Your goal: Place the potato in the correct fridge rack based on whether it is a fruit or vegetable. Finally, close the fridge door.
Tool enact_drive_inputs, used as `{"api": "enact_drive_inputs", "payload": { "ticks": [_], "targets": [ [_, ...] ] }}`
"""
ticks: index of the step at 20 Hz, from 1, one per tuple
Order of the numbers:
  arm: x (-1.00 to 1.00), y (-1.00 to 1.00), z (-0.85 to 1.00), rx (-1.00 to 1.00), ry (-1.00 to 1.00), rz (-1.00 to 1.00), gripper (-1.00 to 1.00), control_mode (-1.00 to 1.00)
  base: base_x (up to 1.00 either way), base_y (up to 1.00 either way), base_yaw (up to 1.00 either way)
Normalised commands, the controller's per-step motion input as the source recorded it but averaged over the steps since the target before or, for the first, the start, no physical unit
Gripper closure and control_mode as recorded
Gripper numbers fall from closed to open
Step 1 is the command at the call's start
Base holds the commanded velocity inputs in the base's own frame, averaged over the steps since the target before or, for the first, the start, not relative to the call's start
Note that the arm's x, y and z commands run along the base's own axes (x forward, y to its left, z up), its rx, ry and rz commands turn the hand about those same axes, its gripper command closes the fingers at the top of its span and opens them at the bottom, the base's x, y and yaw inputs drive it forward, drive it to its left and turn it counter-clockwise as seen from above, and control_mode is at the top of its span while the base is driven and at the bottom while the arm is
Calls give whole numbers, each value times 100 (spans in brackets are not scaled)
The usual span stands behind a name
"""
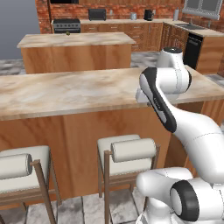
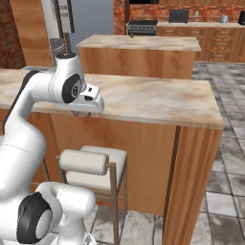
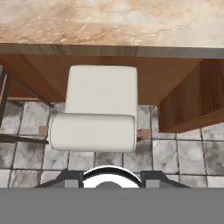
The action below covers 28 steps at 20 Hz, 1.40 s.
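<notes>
My gripper (image 2: 78, 114) hangs at the near counter's front edge and points straight down. In the hand view its two dark fingertips (image 3: 72, 178) stand wide apart, open, with nothing between them, above a white stool (image 3: 98, 109). A tiny olive-dark lump (image 1: 68, 33) lies on the far island; it is too small to tell whether it is the potato. The fridge door (image 2: 56, 24), a light-grey panel with a dark vertical bar, stands far off at the back left. The fridge rack is out of view.
A long marble-topped counter (image 1: 65, 92) with wooden sides crosses in front of me, with white bar stools (image 1: 131, 151) tucked against it. A second island (image 2: 139, 43) stands behind it. Grey tiled floor (image 2: 225, 167) opens to the right of the counter's end.
</notes>
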Motion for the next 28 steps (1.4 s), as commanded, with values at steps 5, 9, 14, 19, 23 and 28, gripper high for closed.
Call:
{"api": "enact_drive_inputs", "payload": {
  "ticks": [5,9,14,19,23,28],
  "targets": [
    [1,13,0,-1,-21,0,-100,-100,0,0,0],
    [41,19,0,0,-19,0,-100,-100,0,0,0],
    [72,35,0,0,-1,0,-100,-100,0,0,0],
    [73,20,7,1,0,0,-100,-100,0,0,0],
    [63,19,31,5,-1,0,-100,-100,0,0,0],
    [43,18,45,6,-4,0,-100,-100,0,0,0]
  ]
}}
